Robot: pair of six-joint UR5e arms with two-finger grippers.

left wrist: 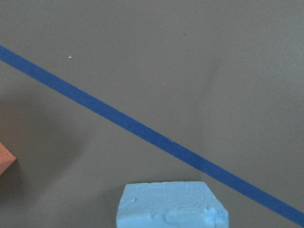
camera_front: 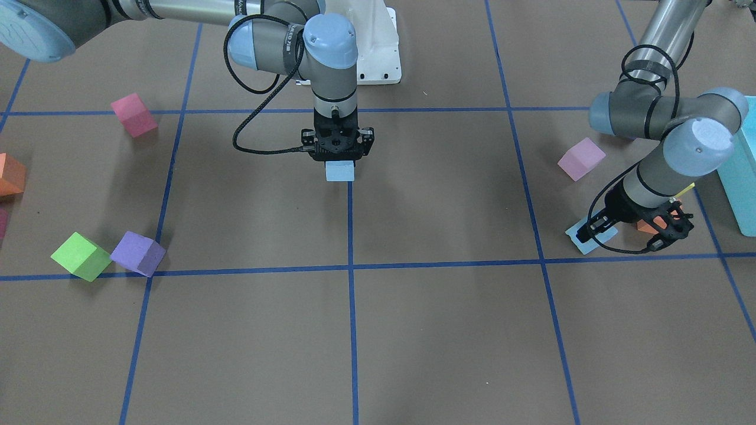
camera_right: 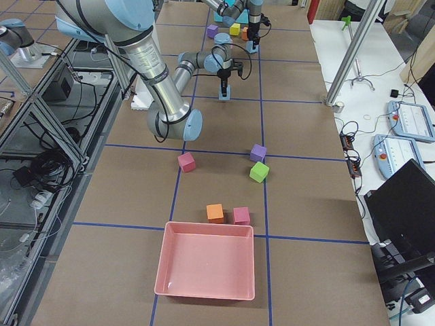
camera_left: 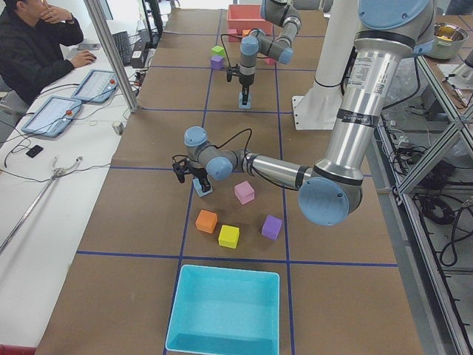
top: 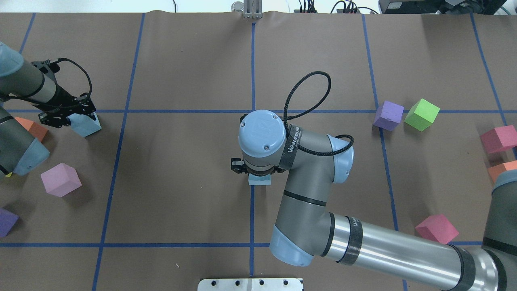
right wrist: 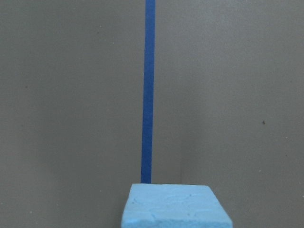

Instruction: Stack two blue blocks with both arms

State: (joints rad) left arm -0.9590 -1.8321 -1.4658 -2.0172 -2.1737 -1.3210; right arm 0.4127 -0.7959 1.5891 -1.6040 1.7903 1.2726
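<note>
My right gripper (camera_front: 338,158) points straight down at the table's middle, closed on a pale blue block (camera_front: 340,172) that sits on or just above the blue centre line. That block shows in the overhead view (top: 259,180) and fills the bottom of the right wrist view (right wrist: 175,206). My left gripper (camera_front: 595,229) is low at the table's left end, closed on the second pale blue block (camera_front: 590,237). This block also shows in the overhead view (top: 85,124) and the left wrist view (left wrist: 171,205). The fingers show in neither wrist view.
Near the left gripper are an orange cube (camera_front: 648,225), a light pink cube (camera_front: 581,158) and the teal bin (camera_front: 739,171). On the right arm's side lie a green cube (camera_front: 81,255), a purple cube (camera_front: 138,253), a pink cube (camera_front: 134,115) and an orange cube (camera_front: 9,174).
</note>
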